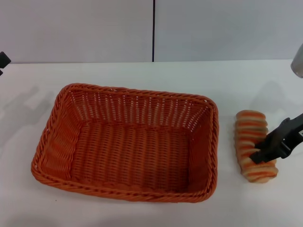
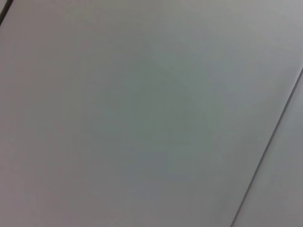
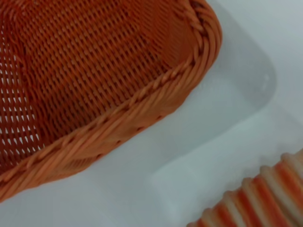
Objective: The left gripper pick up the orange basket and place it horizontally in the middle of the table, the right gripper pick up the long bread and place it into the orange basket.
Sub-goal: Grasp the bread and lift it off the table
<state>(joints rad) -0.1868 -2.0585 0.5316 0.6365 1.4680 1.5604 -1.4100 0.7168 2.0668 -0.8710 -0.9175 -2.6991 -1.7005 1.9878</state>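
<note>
Bread (image 1: 254, 145), the long bread, is lying on the table (image 1: 142, 71) just right of the orange basket (image 1: 128, 142). My right gripper (image 1: 266, 152) is reaching over it; its fingers are half open, though I cannot tell whether they are moving. My left gripper (image 1: 3, 60) is waiting far left.

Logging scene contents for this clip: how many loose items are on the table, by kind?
Baskets: 1, the orange basket, nothing inside it
Breads: 1, the long bread, on the table beside the basket, under the right gripper
Total: 2
</note>
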